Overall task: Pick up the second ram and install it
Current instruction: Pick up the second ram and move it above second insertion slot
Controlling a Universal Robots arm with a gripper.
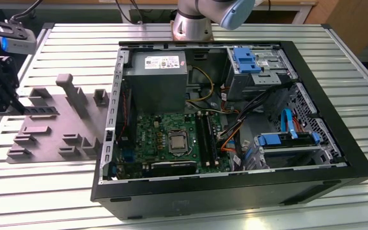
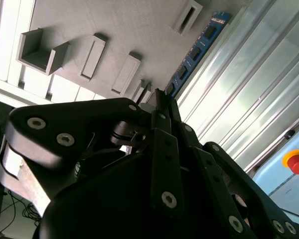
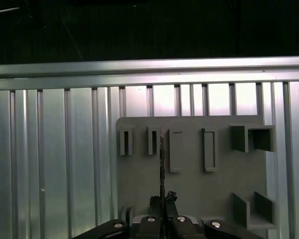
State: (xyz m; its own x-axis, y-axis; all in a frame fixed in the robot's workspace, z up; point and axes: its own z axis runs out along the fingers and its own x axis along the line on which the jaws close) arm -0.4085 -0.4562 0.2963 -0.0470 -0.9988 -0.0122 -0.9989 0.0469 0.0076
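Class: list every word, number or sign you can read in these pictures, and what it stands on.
No text here can be read.
White label on the power supply: print too small to read.
Markings on the motherboard: too small to read.
Chips on the second ram: no legible print.

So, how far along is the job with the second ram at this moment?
The pick-up looks done: the gripper is shut on the second ram and holds it over the grey holder plate, at the exterior view's left. The install is not done: the ram is outside the computer case, away from the memory slots on the motherboard.
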